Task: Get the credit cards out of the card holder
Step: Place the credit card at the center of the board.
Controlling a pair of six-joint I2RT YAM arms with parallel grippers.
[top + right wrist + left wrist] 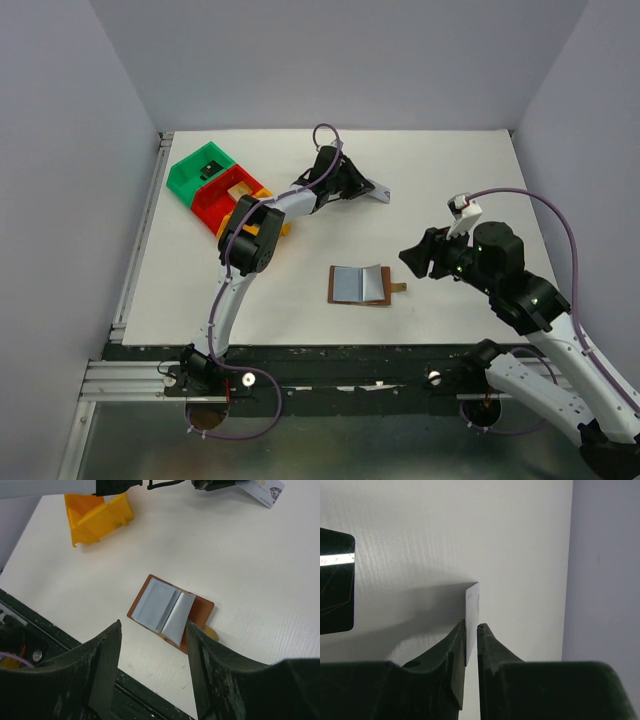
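Right wrist view, right gripper (154,627): fingers spread wide; nothing between them; it hangs over the near part of the table (260,580), with the card holder seen below the gap.
Card holder (159,611): lies open on the table near the front edge, between the 2 arms; grey-blue inner pockets face up; 1 inner leaf stands partly raised at the fold; the closing tab (212,634) sticks out at 1 side; no card edge shows clearly in the pockets.
Bins: green bin (205,165), red bin (228,190) and yellow bin (97,512) stand together at the far left, well apart from the card holder; they play no part in this job.
Left gripper (471,625): extends to the far middle of the table; jaws nearly closed with a pale card (472,600) edge-on between them; the card lies against 1 finger; a thin gap seems to show at the other finger (490,647); whether the grip is tight or slack cannot be told.
Black card (335,590): lies flat on the table near the left gripper, apart from it.
Done (judgement): at least 2 credit cards are out of the card holder; 1 lies on the table, 1 sits at the left gripper.
Left (judgement): set the pale card down; check the pockets; how many cards remain inside cannot be told.
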